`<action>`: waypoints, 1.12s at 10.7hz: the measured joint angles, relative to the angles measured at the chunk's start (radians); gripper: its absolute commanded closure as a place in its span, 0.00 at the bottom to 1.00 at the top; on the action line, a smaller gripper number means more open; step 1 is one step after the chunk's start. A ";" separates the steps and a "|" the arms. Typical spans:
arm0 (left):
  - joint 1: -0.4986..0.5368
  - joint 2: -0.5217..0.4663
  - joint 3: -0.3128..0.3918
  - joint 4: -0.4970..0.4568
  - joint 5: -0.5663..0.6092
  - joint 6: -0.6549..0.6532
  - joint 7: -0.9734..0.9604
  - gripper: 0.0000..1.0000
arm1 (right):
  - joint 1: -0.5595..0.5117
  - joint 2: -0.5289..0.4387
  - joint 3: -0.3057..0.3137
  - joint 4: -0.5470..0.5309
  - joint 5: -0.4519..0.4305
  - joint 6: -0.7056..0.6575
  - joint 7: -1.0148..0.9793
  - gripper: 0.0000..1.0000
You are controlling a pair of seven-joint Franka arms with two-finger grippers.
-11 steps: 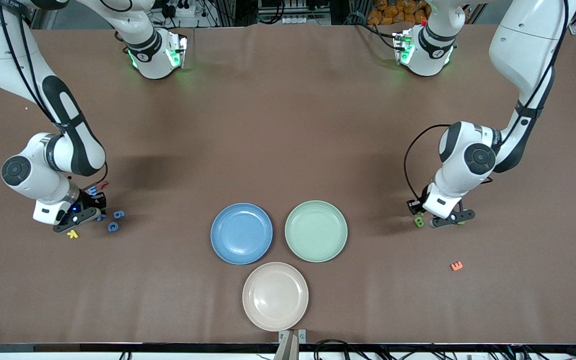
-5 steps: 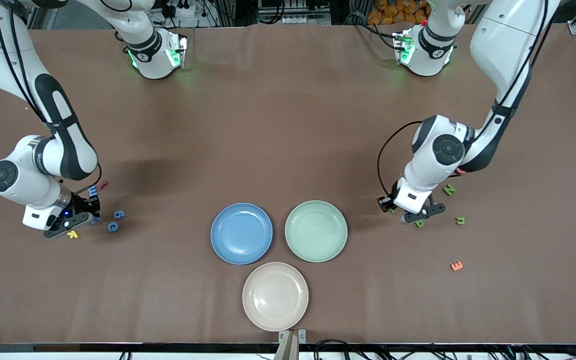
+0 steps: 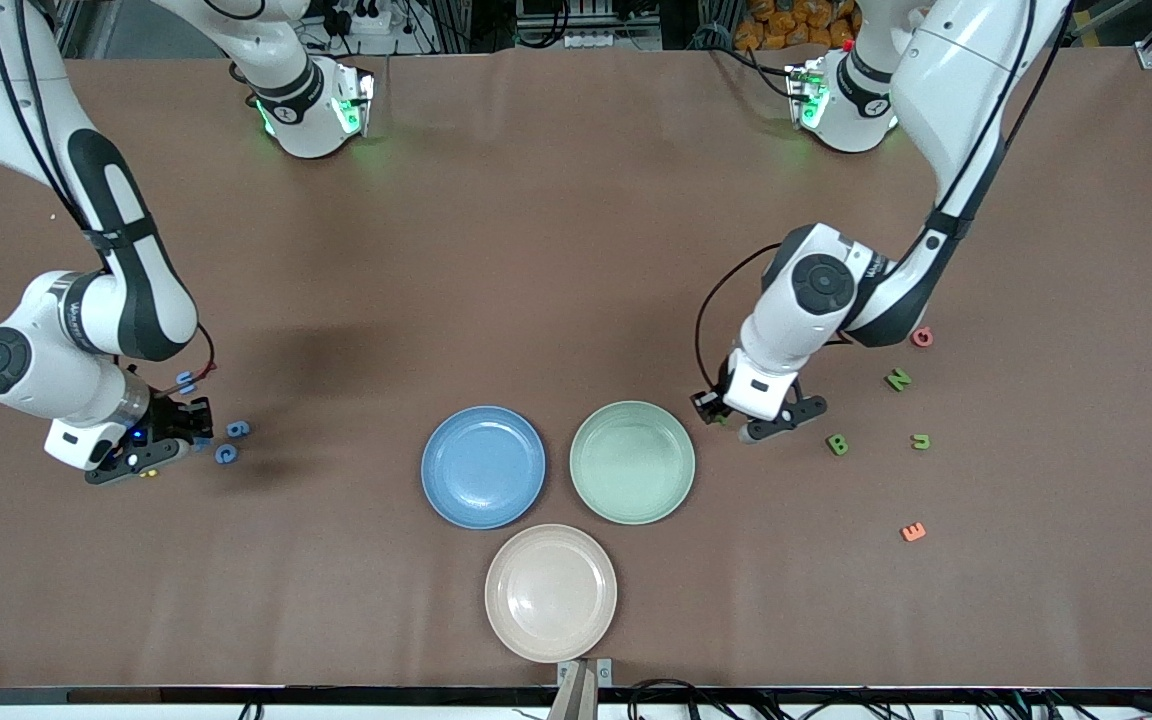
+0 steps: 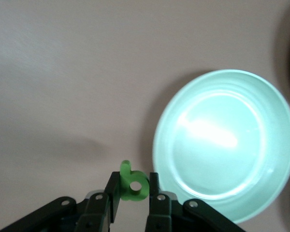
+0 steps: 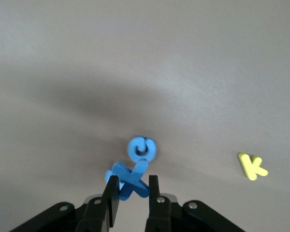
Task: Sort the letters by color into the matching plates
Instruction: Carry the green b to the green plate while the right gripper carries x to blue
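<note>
The left gripper [image 4: 134, 198], right of the green plate [image 3: 632, 462] at frame centre, clamped a green letter [image 4: 132, 182]; the right gripper [image 5: 130, 195], at frame left, clamped a blue X [image 5: 129, 180].

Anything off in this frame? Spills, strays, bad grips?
Nothing stands out. Left gripper is shut on a green letter beside the green plate; right gripper is shut on a blue X. Blue plate and beige plate are empty, other letters loose on the table.
</note>
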 measured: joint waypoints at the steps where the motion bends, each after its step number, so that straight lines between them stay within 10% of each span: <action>1: -0.021 0.011 0.000 0.023 0.000 0.000 -0.040 1.00 | 0.019 -0.003 0.004 0.013 0.039 -0.012 0.030 0.87; 5: -0.061 0.043 0.000 0.118 0.000 0.000 -0.138 1.00 | 0.108 -0.004 0.005 0.047 0.207 -0.015 0.089 0.88; 12: -0.093 0.067 -0.001 0.180 -0.014 0.001 -0.164 1.00 | 0.336 0.037 0.006 0.151 0.225 -0.015 0.524 0.89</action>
